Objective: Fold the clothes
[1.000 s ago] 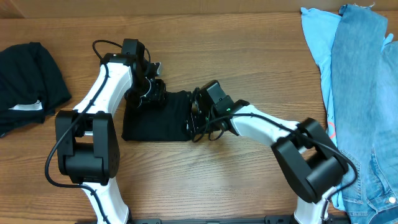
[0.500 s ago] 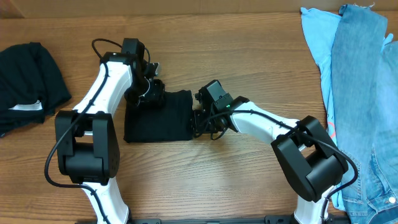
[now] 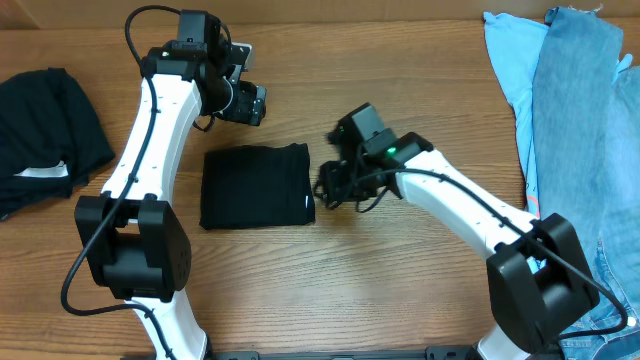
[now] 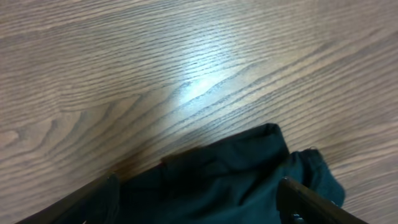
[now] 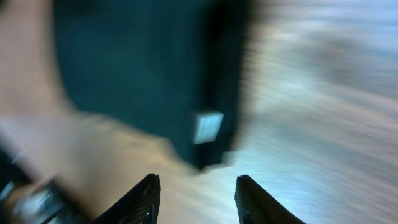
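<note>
T-shirt (image 3: 255,187) folded flat at mid-table, both grippers empty

The black T-shirt is laid out as a tidy rectangle near the middle of the table (image 3: 400,60). Its long axis is set left to right in the overhead view, roughly parallel to the table's near edge, so that one short side is turned toward each arm. A small white tag (image 3: 308,201) is shown on the short side that faces the right arm, close to the near corner.

The left gripper (image 3: 248,103) is held above bare wood beyond the shirt's far edge, apart from the cloth. In the left wrist view its fingers (image 4: 93,199) are spread wide and nothing is held between them; a rumpled corner of dark cloth is seen below.

The right gripper (image 3: 328,185) is placed just beside the shirt's right short edge, at the level of the tag. The cloth is not touched. The right wrist view is blurred, yet its fingers (image 5: 146,199) are seen partly apart with only wood grain between them, and nothing is gripped.

A second black garment (image 3: 45,130) lies folded at the left end of the table, well apart from the shirt. A light-blue garment (image 3: 505,80) and a denim garment (image 3: 585,150) are laid side by side at the right end, their long axes running from near edge to far edge
</note>
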